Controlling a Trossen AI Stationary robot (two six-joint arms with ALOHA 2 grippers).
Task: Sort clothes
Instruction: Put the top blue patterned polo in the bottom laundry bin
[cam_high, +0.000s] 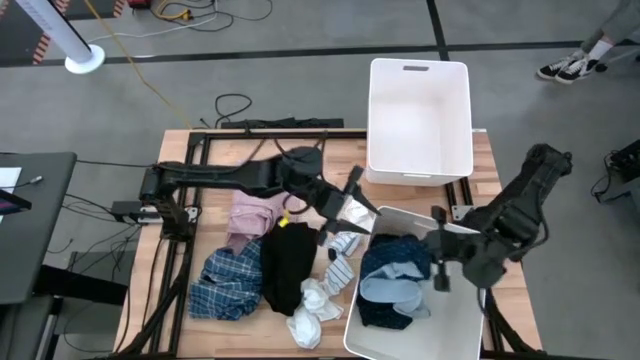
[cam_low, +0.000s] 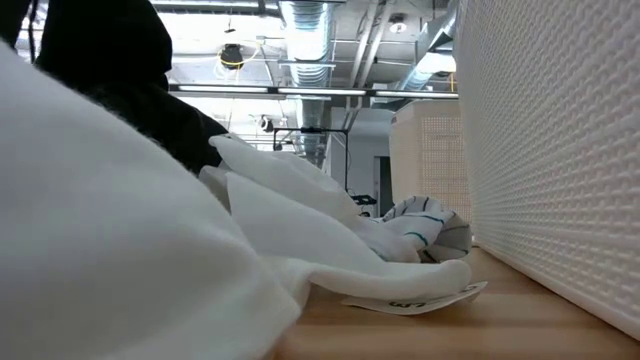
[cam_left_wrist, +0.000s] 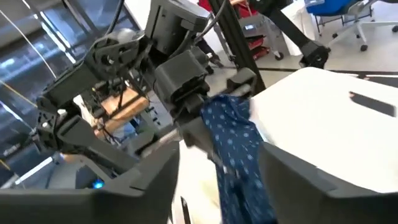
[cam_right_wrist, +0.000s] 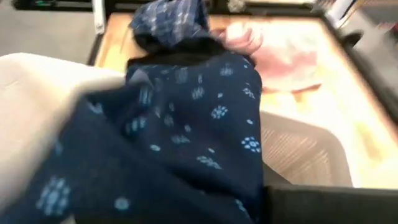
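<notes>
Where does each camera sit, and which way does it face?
High view: above the table, facing straight down; both arms show, left tool and right tool by the near bin.
Low view: at tabletop height, facing level past white cloth and a striped sock; no arm shows.
Left wrist view: on the left arm, facing the right arm, whose tool grips the navy garment; own open fingers frame it.
Right wrist view: on the right arm, facing across the table, navy garment close up.
Shared: both wrist views show that garment.
</notes>
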